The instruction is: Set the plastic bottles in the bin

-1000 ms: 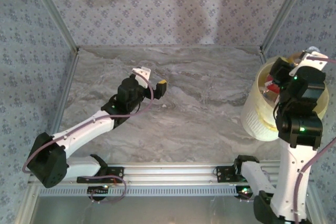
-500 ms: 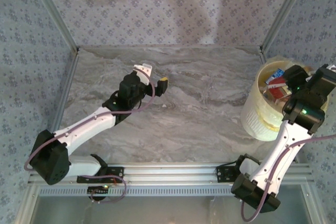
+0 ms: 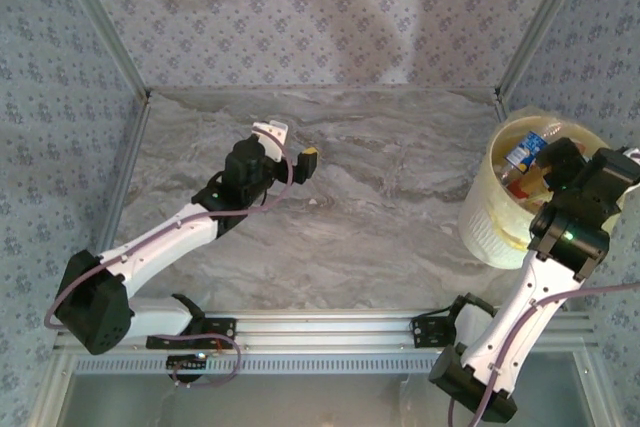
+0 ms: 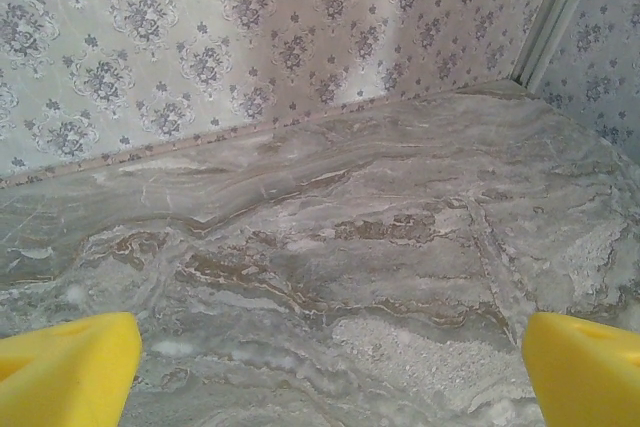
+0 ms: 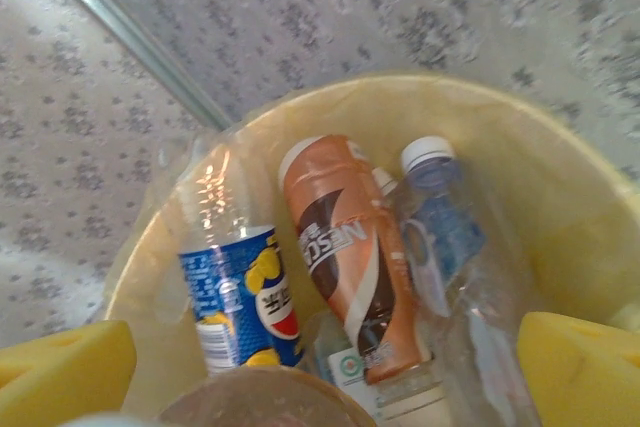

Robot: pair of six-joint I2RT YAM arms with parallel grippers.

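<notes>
Before me lies a grey marbled table [image 3: 380, 207], veined brown and white. Pale wallpaper [image 3: 300, 17] with floral medallions stands behind it and on both sides, metal posts [image 3: 101, 17] at the corners, and a ribbed aluminium rail [image 3: 330, 332] crosses the near edge.

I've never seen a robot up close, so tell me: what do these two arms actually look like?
Both the left arm and right arm have slim white links joined by chunky black joints, with small green lights. A mauve cable loops along each. The jaws end in bright yellow wedge-shaped tips.
</notes>
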